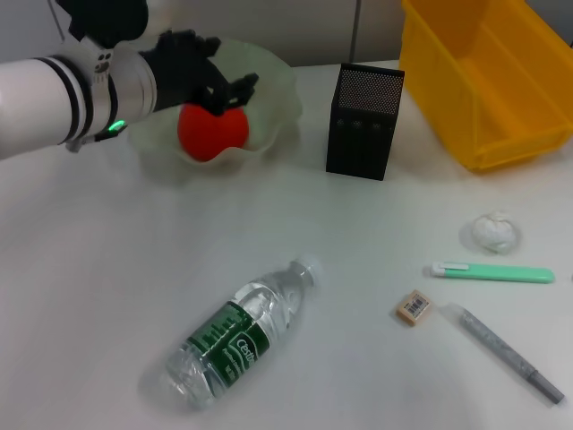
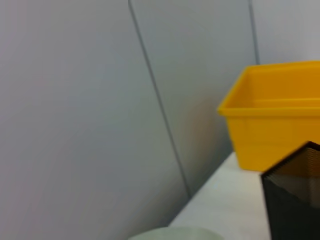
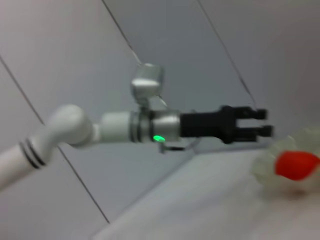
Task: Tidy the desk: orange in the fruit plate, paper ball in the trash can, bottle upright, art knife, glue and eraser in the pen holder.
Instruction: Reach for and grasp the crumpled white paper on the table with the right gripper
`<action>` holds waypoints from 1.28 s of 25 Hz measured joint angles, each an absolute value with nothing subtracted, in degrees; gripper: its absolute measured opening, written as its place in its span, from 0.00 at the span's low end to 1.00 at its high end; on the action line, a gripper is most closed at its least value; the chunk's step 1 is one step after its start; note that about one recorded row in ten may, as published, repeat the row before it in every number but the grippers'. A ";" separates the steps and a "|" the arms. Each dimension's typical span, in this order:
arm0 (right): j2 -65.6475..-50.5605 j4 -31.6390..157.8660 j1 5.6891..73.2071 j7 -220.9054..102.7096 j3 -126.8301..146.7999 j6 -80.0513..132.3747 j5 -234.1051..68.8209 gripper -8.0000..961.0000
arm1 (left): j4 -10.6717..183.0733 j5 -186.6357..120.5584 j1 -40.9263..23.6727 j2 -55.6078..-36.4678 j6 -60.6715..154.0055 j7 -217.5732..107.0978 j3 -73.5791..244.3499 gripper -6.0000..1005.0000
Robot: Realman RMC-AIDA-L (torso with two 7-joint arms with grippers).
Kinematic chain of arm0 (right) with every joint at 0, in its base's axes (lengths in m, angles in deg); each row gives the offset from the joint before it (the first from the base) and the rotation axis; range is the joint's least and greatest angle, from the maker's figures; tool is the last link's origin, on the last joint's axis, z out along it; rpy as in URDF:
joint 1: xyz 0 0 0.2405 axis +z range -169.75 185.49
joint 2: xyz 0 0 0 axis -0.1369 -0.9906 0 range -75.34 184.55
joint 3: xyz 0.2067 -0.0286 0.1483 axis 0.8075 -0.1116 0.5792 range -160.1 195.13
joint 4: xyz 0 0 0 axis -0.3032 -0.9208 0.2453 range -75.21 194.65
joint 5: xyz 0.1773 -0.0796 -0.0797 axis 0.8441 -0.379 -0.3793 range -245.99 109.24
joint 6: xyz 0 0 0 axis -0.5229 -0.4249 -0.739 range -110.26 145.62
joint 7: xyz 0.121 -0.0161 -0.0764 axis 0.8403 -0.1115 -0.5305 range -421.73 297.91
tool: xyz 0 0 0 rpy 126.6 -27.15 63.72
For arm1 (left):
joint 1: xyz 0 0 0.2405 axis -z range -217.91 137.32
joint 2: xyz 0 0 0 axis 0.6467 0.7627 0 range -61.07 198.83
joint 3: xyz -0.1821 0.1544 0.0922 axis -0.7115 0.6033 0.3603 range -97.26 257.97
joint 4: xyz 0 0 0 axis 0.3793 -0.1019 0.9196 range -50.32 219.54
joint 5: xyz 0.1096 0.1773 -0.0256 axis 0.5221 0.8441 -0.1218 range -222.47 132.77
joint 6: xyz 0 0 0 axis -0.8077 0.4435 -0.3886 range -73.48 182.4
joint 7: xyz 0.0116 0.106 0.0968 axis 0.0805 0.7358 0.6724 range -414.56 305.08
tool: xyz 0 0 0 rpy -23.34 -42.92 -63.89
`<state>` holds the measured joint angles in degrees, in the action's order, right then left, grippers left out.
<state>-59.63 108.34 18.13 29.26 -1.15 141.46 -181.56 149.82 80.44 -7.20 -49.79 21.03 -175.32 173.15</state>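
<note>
Orange-red fruit, the orange (image 1: pixel 213 132), is resting in the fruit plate (image 1: pixel 277 90) at 11 o'clock on the counter (image 1: pixel 107 296). My left end effector (image 1: pixel 235 88) is hovering above it, fingers parted, gripping nothing. I am judging it firm, smooth, light; grasp across its widest girth.

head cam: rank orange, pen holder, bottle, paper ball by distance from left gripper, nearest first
1. orange: in the fruit plate, right under the left gripper.
2. pen holder: to the gripper's right, rear centre.
3. bottle: lying down, front centre.
4. paper ball: far right.
</note>
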 joint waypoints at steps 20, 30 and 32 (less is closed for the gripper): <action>-55.14 135.56 31.93 76.89 -5.97 142.65 -184.10 0.57 | 161.24 78.21 -18.35 -49.82 16.56 -175.28 173.40 0.65; -53.99 140.65 37.28 84.58 -12.70 142.55 -201.81 0.70 | 161.40 76.76 -19.02 -49.90 16.86 -174.80 173.49 0.65; -53.93 141.27 38.46 84.68 -15.35 142.54 -206.87 0.70 | 160.98 76.63 -18.91 -49.94 16.92 -174.79 173.50 0.65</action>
